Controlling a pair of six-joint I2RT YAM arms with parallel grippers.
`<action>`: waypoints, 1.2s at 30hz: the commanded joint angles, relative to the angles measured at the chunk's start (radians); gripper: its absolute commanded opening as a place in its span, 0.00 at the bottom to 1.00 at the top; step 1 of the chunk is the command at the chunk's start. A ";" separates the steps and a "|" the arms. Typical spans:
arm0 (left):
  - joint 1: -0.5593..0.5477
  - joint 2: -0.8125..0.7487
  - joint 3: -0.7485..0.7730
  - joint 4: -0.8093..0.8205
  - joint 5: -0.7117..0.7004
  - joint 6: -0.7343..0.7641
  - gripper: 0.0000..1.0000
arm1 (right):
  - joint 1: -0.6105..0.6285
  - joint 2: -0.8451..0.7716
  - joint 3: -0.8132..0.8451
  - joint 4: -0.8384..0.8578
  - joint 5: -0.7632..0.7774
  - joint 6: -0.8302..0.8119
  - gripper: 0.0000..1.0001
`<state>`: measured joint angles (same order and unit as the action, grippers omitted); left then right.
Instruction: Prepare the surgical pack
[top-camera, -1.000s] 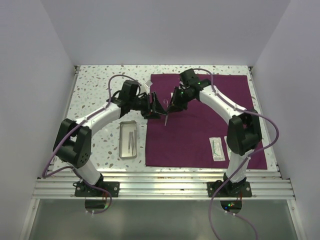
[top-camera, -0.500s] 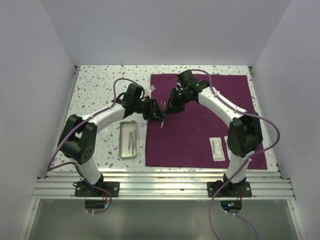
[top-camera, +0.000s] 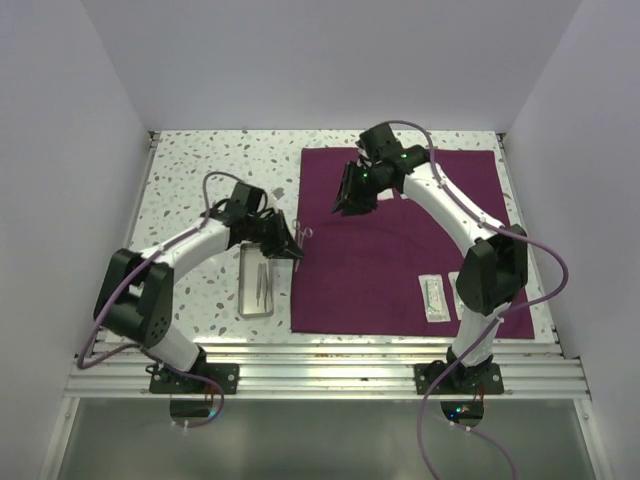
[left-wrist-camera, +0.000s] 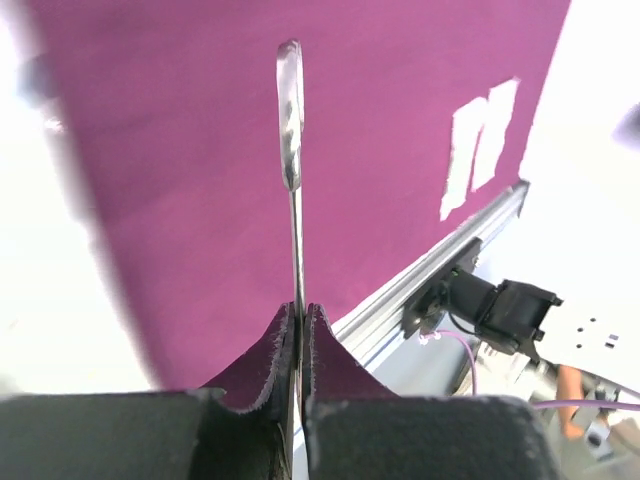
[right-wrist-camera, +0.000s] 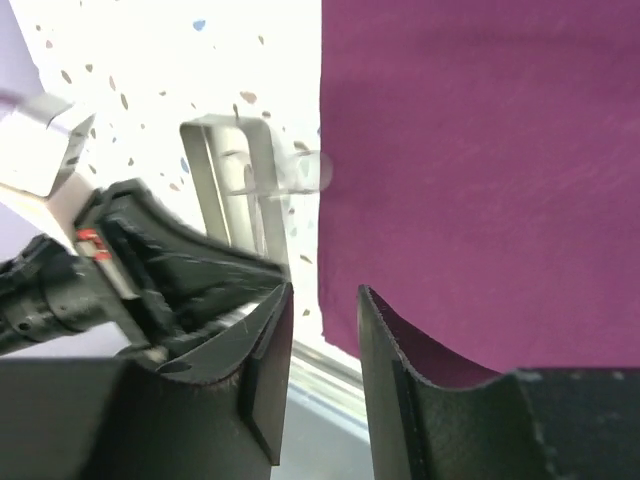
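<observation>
Top external: your left gripper hovers, tray just beside its jaws. Left wrist: jaws pinched shut on a thin metal instrument jutting ahead over the cloth; probably light, stiff, slippery, so hold the shaft. Right wrist: right gripper parted, empty, cloth ahead.

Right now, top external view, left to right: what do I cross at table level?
steel tray → left claw, shut on a thin metal instrument → right claw, open → white gauze packet
</observation>
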<state>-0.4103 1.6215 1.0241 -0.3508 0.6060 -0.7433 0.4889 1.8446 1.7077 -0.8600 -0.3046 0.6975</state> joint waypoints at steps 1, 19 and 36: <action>0.109 -0.159 -0.093 -0.117 -0.066 0.048 0.00 | -0.029 -0.027 0.056 -0.088 0.050 -0.099 0.36; 0.255 -0.276 -0.236 -0.186 -0.118 0.064 0.00 | -0.036 -0.082 -0.043 -0.057 0.045 -0.168 0.38; 0.341 -0.117 -0.240 -0.093 0.017 0.074 0.00 | -0.062 -0.110 -0.097 -0.040 0.044 -0.176 0.38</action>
<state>-0.0868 1.4891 0.7639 -0.4870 0.5648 -0.6769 0.4297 1.7885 1.6169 -0.9047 -0.2710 0.5373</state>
